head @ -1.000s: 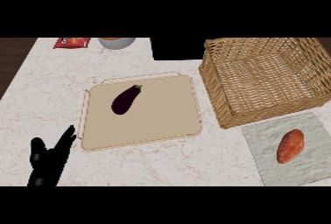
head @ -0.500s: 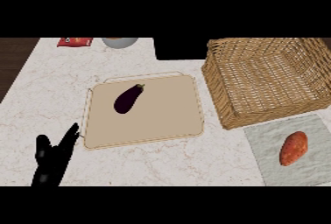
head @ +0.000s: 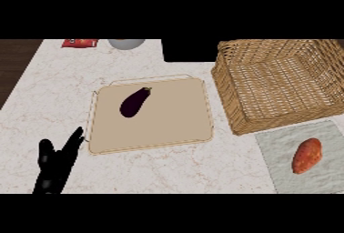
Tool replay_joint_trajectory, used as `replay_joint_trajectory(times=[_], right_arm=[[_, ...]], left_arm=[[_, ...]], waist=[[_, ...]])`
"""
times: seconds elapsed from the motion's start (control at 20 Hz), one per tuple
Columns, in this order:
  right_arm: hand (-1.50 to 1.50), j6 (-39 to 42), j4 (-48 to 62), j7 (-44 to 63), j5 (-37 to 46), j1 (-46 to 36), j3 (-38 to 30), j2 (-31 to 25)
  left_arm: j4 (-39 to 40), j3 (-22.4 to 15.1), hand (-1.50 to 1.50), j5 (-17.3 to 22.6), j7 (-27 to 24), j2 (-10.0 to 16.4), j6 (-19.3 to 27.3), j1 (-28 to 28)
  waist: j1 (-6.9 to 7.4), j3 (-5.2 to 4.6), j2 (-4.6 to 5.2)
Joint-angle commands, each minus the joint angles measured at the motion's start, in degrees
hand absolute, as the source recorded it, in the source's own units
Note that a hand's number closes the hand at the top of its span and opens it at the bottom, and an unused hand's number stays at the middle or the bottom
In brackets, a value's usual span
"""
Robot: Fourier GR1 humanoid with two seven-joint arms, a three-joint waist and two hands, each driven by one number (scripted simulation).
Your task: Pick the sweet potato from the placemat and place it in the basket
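The sweet potato (head: 308, 155) is located on the grey placemat (head: 280, 144), at the right near corner of the surface (head: 60, 91). It lies flat and free, with nothing touching it. Its long axis runs roughly from near to far, with the far end leaning slightly to the right.

The left hand (head: 55, 166) is shown at the lower left edge of the view. Its fingers are straight and spread, the thumb is held apart, and nothing is held. It is at rest, fingers pointing away from the robot. The right hand is not shown in the view, so its state is not reported.

The sweet potato lies to the right of the left hand and well apart from it. The board (head: 168, 123), with the eggplant (head: 134, 102) on it, lies between them. The sweet potato is therefore judged to be on the right arm's side, and a reach from the right is indicated. A reach by the left hand would have to cross the whole board.

The basket (head: 282, 119) stands just beyond the placemat, its near wall at the placemat's far edge. Once the sweet potato is grasped, it is expected to be lifted over that wall and carried a short way forward. A grasp across the short axis, from the sides, is judged suitable. No part of the task is yet done.
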Motion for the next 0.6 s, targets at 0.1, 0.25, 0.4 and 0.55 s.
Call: replay_joint_trajectory(times=[0.1,0.25,0.4,0.55], right_arm=[[-1.50,-1.3,4.3,-7.1,9.5,2.6,3.0,5.0],[-1.50,-2.9,6.1,-11.9,13.9,4.5,3.5,7.5],[-1.50,-1.9,5.0,-7.0,13.8,1.3,4.7,9.4],[-1.50,-3.9,8.7,-11.9,17.9,1.7,5.3,11.2]], left_arm=[[5.3,1.4,0.00,-0.1,2.7,-1.1,-1.3,-3.5],[6.6,1.2,0.00,-2.2,0.5,-3.0,0.0,-3.8],[6.8,1.6,0.00,-1.6,-2.9,-3.1,-2.6,0.4],[3.5,1.3,0.00,-1.6,2.7,-3.6,-2.0,-1.3]], waist=[[-0.40,-0.41,0.40],[-0.45,-0.41,0.38],[-0.22,-0.45,0.35],[-0.16,-0.42,0.36]])
